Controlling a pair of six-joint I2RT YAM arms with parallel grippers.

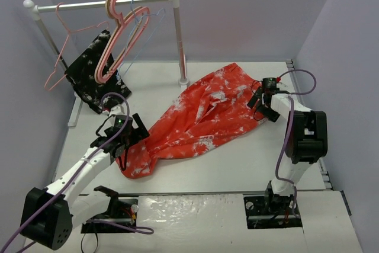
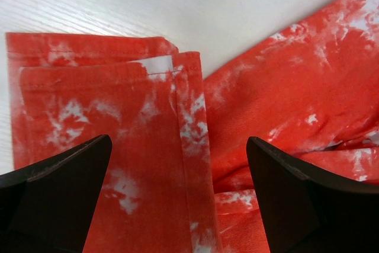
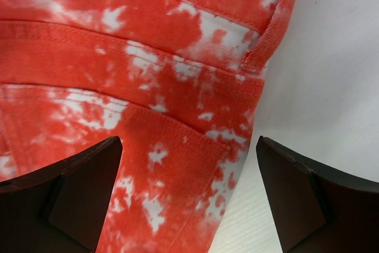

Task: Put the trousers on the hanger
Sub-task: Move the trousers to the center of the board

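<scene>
The red-orange trousers with white speckles lie spread diagonally on the white table. My left gripper is open just above the leg hems at the lower left end. My right gripper is open over the waistband and pocket corner at the upper right end. The light-blue wire hanger hangs on the rail at the back, partly behind the pink and beige hangers.
A thin pink wire hanger, thicker pink and beige hangers and a black speckled garment hang at the back left. The rail's right post stands near the trousers. Grey walls enclose the table.
</scene>
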